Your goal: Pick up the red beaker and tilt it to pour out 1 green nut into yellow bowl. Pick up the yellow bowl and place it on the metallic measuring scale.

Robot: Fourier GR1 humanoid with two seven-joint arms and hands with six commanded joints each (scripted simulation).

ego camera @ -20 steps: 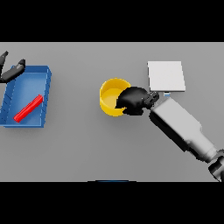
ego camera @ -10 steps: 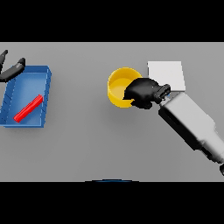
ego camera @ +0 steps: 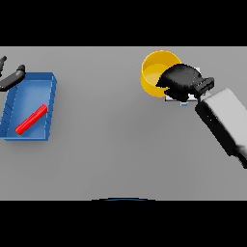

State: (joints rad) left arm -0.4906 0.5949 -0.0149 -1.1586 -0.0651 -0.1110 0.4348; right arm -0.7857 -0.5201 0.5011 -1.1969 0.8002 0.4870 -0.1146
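Note:
The yellow bowl (ego camera: pixel 157 71) is held up at the back right of the table, with my right hand (ego camera: pixel 181 80) curled on its right rim. Hand and bowl hang over the metallic scale (ego camera: pixel 174 99), which is almost wholly hidden; only a thin pale edge shows below the hand. I cannot see any green nut inside the bowl. The red beaker (ego camera: pixel 31 119) lies on its side in the blue tray (ego camera: pixel 47 91) at the left. My left hand (ego camera: pixel 12 78) shows at the far left edge, just behind the tray, fingers relaxed.
The blue tray occupies the left side of the grey table. My right forearm (ego camera: pixel 226 121) crosses the right side diagonally from the lower right.
My right hand has carried the yellow bowl up and to the right, from the table's middle to over the scale, which is now mostly covered. The left hand has stayed put.

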